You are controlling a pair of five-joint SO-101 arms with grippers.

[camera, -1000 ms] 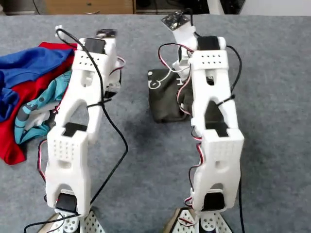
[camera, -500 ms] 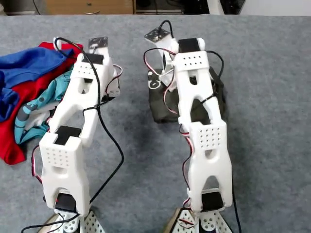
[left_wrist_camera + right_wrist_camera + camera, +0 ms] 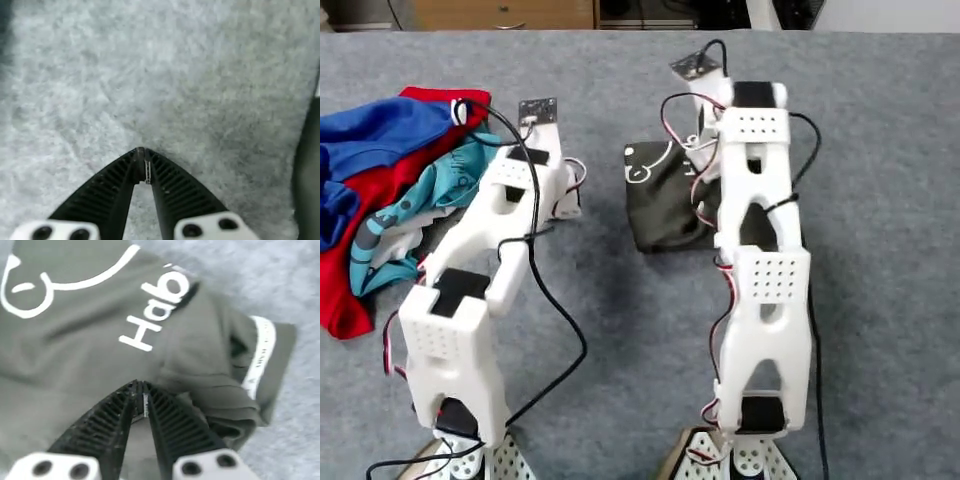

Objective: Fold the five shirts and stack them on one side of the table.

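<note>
Grey, felt-like surface (image 3: pixel 880 150), seen from above. Two white arms side by side, rising from the near edge and stretching toward the far edge: left arm (image 3: pixel 480 260) leaning slightly toward the middle, right arm (image 3: pixel 760 250) nearly straight, both draped with black and red cables.

Against the left edge, toward the far-left corner, a loose, unfolded heap of shirts (image 3: pixel 390 170). Blue shirt (image 3: pixel 380 125) on top at the far side. Red shirt (image 3: pixel 340 290) beneath, spilling toward the near side. Teal shirt (image 3: pixel 395 215) with a printed pattern, just beside the left arm.

Near the middle of the surface, closer to the far edge, a dark shirt (image 3: pixel 660 200) folded into a compact rectangle with white print, partly covered by the right arm.

Right pincer (image 3: pixel 142 397) clenched, tips pressed together with nothing seen between them, directly over the dark shirt's folded layers. Left pincer (image 3: pixel 141 162) likewise clenched and empty, over bare surface between the heap and the dark shirt.
</note>
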